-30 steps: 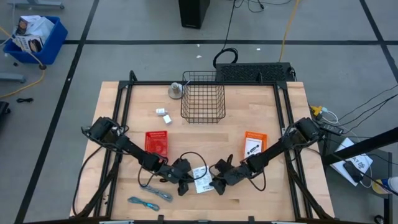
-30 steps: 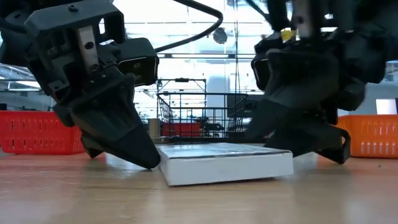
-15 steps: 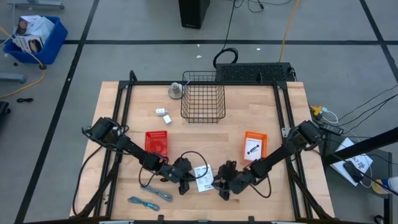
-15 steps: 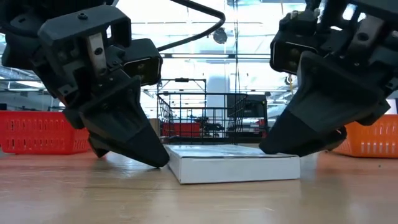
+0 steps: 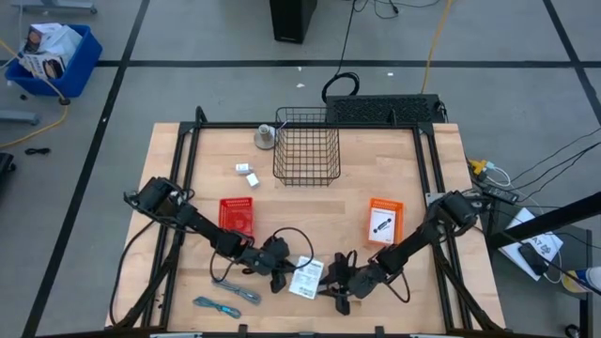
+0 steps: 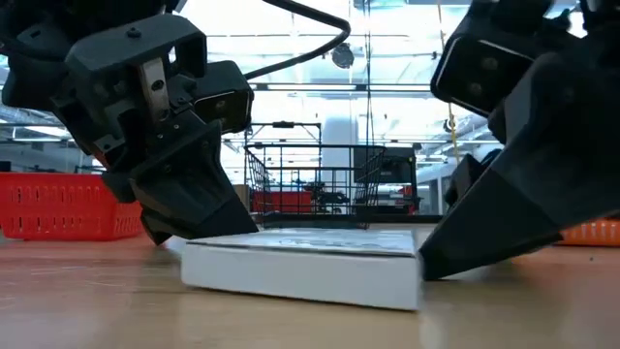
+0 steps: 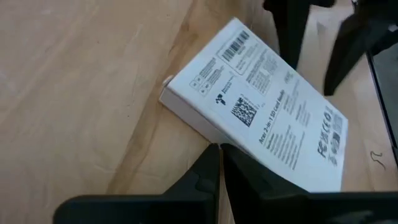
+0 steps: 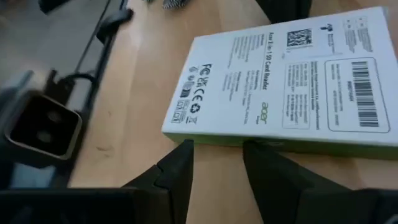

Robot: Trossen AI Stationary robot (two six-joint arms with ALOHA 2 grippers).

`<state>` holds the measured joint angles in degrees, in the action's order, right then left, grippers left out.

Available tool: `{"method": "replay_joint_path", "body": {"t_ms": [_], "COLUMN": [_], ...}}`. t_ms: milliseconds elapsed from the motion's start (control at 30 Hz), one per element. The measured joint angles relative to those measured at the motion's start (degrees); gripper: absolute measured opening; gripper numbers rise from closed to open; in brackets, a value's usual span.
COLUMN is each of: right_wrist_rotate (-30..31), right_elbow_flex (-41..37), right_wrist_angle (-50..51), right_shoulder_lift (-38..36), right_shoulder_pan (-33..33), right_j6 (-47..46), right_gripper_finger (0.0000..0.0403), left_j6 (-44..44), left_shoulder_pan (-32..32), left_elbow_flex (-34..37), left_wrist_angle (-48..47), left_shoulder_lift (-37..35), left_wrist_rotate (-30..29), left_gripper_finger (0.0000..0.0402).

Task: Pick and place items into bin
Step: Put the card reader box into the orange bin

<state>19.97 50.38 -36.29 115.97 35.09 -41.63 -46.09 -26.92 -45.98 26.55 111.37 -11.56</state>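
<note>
White and flat, the printed box (image 5: 306,278) lay on the wooden tabletop (image 5: 310,207) near its front edge, between the two arms. The left gripper (image 5: 279,280) touched one side with fingers pressed together; the right gripper (image 5: 336,289) touched the other, fingers slightly parted, grasping nothing.

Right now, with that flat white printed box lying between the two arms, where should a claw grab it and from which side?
The white box lies flat on the table, too low to pinch from above. Its thin side edges are the part to grip. The right claw, open, already faces one long edge, so sliding in level from that side looks best. The left claw, shut, braces the opposite edge.
</note>
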Motion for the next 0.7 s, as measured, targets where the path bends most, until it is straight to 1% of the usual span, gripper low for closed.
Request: {"method": "replay_joint_path", "body": {"t_ms": [200, 300, 400, 500, 567, 633, 700], "right_wrist_rotate": [1.4, 0.4, -0.4, 2.2, 4.1, 5.7, 7.1], "right_elbow_flex": [0.2, 0.3, 0.2, -0.2, -0.1, 0.0, 0.1], "right_wrist_angle": [-7.7, -7.9, -7.3, -4.4, -0.2, 4.8, 7.5], "right_shoulder_lift": [4.8, 4.9, 3.1, 1.0, -0.6, -1.8, -1.7], "right_shoulder_pan": [0.1, 0.0, 0.3, 1.1, 1.4, 1.4, 1.7], "right_j6": [3.2, 2.8, 3.7, 6.1, 6.6, 3.7, 0.9], "right_gripper_finger": [0.0141, 0.0141, 0.0141, 0.0135, 0.0129, 0.0121, 0.0114], "left_j6": [-0.4, -0.5, -0.5, -0.5, -0.5, -0.6, -0.8], "left_shoulder_pan": [0.2, 0.4, 0.4, 0.4, 0.4, 0.4, 0.3], "left_elbow_flex": [0.0, 0.0, 0.0, -0.1, -0.1, -0.1, -0.1], "left_wrist_angle": [-0.1, -0.1, 0.1, 0.1, 0.1, 0.1, 0.0], "left_shoulder_lift": [0.0, 0.0, 0.0, 0.0, 0.0, 0.0, 0.0], "left_wrist_rotate": [-0.3, -0.5, -0.5, -0.4, -0.3, -0.1, 0.0], "left_gripper_finger": [0.003, 0.003, 0.003, 0.003, 0.003, 0.003, 0.003]}}
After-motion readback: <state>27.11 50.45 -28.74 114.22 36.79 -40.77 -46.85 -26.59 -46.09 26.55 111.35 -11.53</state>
